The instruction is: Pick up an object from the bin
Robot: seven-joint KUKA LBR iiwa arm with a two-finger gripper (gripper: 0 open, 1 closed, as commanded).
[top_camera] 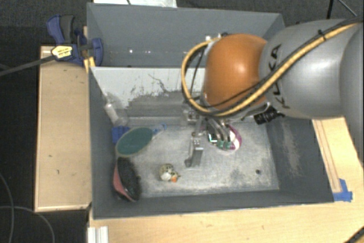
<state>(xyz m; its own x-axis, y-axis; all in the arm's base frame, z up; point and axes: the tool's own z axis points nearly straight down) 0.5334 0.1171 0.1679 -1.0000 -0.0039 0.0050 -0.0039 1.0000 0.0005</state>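
Note:
My gripper [193, 160] hangs low over the middle of the bin floor, under the orange wrist cover. Just to its right, close against it, lies a small pink, green and white thing [230, 141]; whether the gripper touches it is hidden by the wrist. A small round whitish thing with yellow and orange spots [168, 173] rests on the floor a little in front and to the left of the gripper, apart from it.
A round dark-green pad with a blue handle [134, 141] lies at the left. A black and red oblong thing [126, 179] sits in the front left corner. A pale cylinder [111, 111] leans by the left wall. The arm covers the bin's right rear.

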